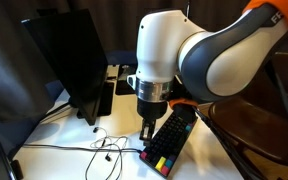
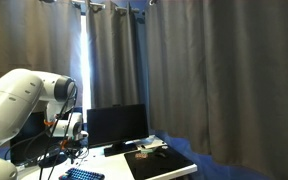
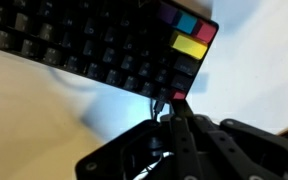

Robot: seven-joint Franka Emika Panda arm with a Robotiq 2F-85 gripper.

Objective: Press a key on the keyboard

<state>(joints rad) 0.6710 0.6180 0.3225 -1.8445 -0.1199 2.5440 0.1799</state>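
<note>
Closed fingers (image 3: 181, 122) beside keyboard (image 3: 94, 50); key legends blurred.

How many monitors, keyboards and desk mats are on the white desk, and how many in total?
Monitor: 2
Keyboard: 1
Desk mat: 1
Total: 4

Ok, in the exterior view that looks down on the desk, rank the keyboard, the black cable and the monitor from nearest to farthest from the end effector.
1. keyboard: right beside the end effector, on its image-right side.
2. black cable: lying loose, off to image-left.
3. monitor: standing at the back, upper image-left, clearly farthest.
</note>
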